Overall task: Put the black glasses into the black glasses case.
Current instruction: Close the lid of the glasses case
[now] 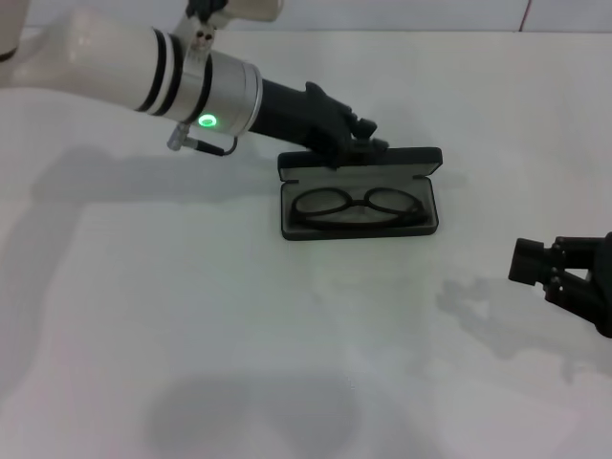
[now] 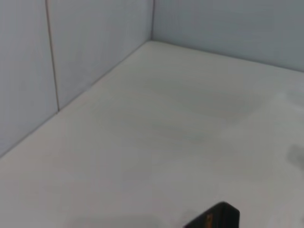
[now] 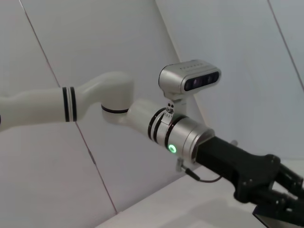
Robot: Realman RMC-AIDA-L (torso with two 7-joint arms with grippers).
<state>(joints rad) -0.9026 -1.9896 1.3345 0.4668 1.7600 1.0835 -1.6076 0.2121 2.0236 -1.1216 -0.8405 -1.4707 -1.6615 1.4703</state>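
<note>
- While the black rectangular hard clamshell glasses case (image 1: 360, 196) lies open near the middle of the white table (image 1: 191, 325), the thin black-framed glasses (image 1: 358, 205) rest inside its grey-lined tray, lenses side by side and frame running along the tray's length.
- The case's lid (image 1: 360, 160) stands up along the far edge of the tray, hinged there, its rounded corners showing at both ends.
- The left gripper (image 1: 368, 137) sits at the far side of the case, right at the lid's upper edge near its middle; whether its fingers are apart, together or pinching the lid I cannot tell.
- The left arm's white forearm, with black bands and a green light, reaches in from the upper left of the head view, covering the table beyond the case's left end.
- In the left wrist view only a dark tip of the gripper's own finger with a speck of orange shows, with bare tabletop running to the grey walls (image 2: 71, 57) and their corner.
- The right gripper (image 1: 545, 269) hovers low at the right edge of the table, well apart from the case; its fingers are nearly closed, holding nothing.
- Open table surrounds the case on its near side, to its right up to the right gripper, and across the whole near-left area.
- The right wrist view shows the left arm (image 3: 95, 107) and its wrist camera (image 3: 190, 80) against the wall.
</note>
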